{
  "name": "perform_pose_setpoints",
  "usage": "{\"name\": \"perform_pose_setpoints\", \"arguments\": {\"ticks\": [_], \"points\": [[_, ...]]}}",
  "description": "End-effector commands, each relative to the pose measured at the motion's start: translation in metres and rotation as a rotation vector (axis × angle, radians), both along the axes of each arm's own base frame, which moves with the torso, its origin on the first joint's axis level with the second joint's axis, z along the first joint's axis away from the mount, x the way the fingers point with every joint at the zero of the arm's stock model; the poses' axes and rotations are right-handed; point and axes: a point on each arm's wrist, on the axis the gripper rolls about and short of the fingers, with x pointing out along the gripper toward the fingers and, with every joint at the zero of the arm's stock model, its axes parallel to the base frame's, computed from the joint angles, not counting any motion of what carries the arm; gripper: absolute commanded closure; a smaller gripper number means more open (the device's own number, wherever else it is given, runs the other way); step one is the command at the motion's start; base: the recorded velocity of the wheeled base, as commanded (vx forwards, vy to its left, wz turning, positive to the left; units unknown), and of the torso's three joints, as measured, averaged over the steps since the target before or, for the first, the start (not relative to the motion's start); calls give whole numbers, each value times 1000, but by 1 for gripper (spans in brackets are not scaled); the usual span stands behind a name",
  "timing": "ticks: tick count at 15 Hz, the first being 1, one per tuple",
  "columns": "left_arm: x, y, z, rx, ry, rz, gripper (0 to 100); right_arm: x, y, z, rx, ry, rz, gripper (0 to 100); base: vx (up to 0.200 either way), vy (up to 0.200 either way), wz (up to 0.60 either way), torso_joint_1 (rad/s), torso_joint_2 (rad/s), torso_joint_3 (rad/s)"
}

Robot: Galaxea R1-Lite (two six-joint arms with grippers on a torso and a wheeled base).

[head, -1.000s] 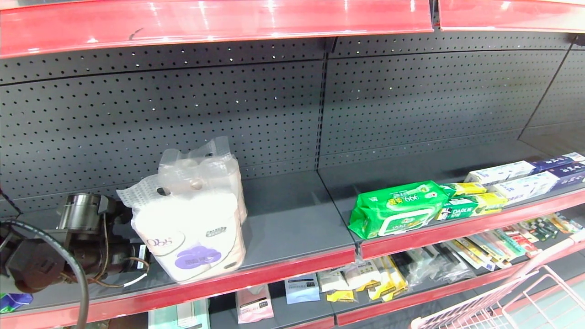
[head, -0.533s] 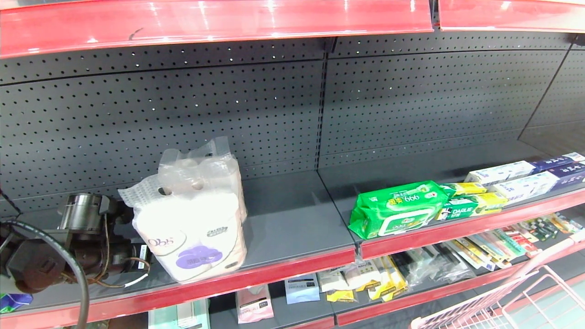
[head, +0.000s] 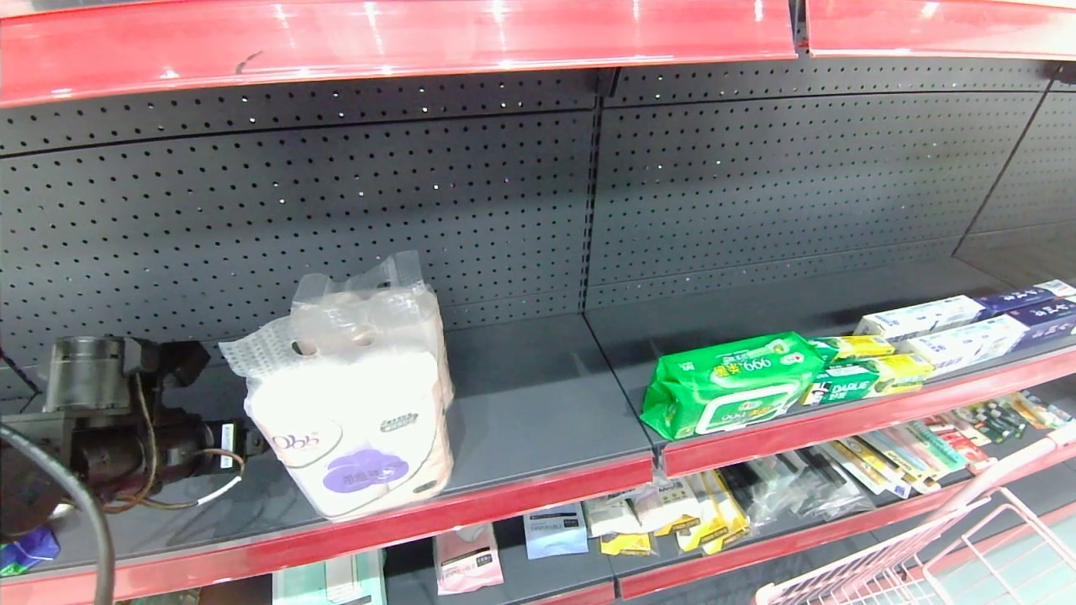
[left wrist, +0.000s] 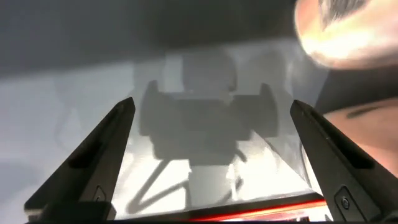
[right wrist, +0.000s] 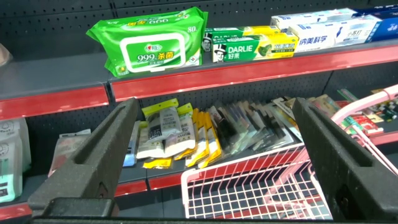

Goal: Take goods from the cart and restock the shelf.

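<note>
Retreat of left gripper [left wrist: 211, 112] — it has drawn back from the toilet-paper pack [head: 353, 403], fingers spread, nothing between them. Pack stands in front of another at the front edge of the shelf [head: 538, 420], left bay — placement looks done. Spread too, the right gripper [right wrist: 214, 106] hangs by the cart [right wrist: 249, 160]; cart contents cut off, next item unknown.

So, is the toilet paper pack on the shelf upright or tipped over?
Upright. The toilet paper pack stands on its base on the shelf, its handle flap on top.
</note>
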Motion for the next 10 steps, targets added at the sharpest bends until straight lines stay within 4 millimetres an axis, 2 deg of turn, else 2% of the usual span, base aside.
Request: {"name": "perform_pose_setpoints", "arguments": {"ticks": [1, 4, 5, 7, 8, 9, 10], "points": [[-40, 11, 33, 75, -125, -19, 0, 0, 0, 0, 0, 0, 0, 0, 0, 0, 0, 0, 0, 0], [-99, 7, 53, 99, -231, -140, 0, 0, 0, 0, 0, 0, 0, 0, 0, 0, 0, 0, 0, 0], [-130, -4, 68, 107, -307, -168, 0, 0, 0, 0, 0, 0, 0, 0, 0, 0, 0, 0, 0, 0], [-172, -20, 81, 115, -368, -212, 0, 0, 0, 0, 0, 0, 0, 0, 0, 0, 0, 0, 0, 0], [-208, -33, 97, 116, -436, -270, 0, 0, 0, 0, 0, 0, 0, 0, 0, 0, 0, 0, 0, 0], [-225, -36, 102, 81, -460, -249, 0, 0, 0, 0, 0, 0, 0, 0, 0, 0, 0, 0, 0, 0], [-232, -38, 104, 46, -475, -226, 0, 0, 0, 0, 0, 0, 0, 0, 0, 0, 0, 0, 0, 0]]}}
